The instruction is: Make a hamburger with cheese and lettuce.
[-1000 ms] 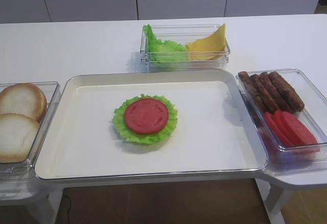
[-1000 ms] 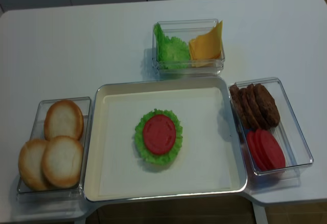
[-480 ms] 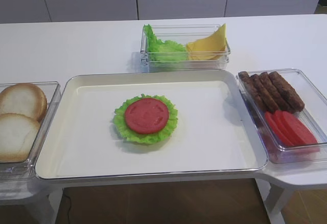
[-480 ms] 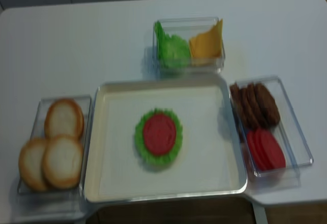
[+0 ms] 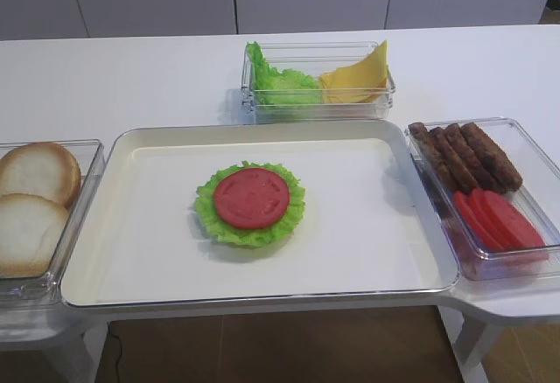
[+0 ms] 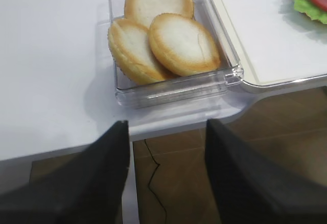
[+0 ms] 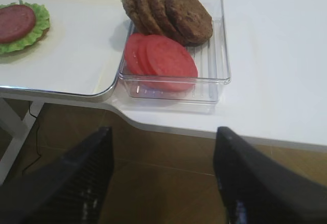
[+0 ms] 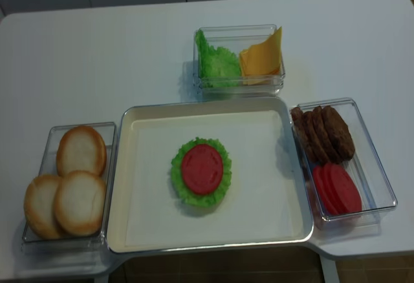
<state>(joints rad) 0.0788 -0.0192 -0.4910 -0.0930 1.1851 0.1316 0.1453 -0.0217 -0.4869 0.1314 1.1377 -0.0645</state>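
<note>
1. On the white tray point(image 8: 272, 225) the hamburger point(image 8: 201, 172) lies a little left of centre, a red tomato slice on a frilly green base; both exterior views show all of it, while each wrist view catches only an edge.
2. Only the wrist views show the grippers: the right gripper point(image 7: 163, 183) hangs with its dark fingers point(image 7: 84, 180) spread wide and holding nothing, above the level of the table top in front of the clear box point(image 7: 217, 55) of brown patties point(image 7: 173, 12) and tomato slices point(image 7: 161, 58).
3. Likewise the left gripper point(image 6: 166, 178) is parted and bare, before the clear bin point(image 6: 168, 88) of bun halves point(image 6: 179, 42).
4. Behind the tray, a third clear container point(image 5: 317, 103) holds the lettuce point(image 5: 280, 86) at its left and the cheese point(image 5: 359, 75) leaning at its right.
5. Neither arm appears in the exterior views; the wrist views blur the fingers and cut off their bases, and the bun bin is cropped at the first exterior view's left edge.
</note>
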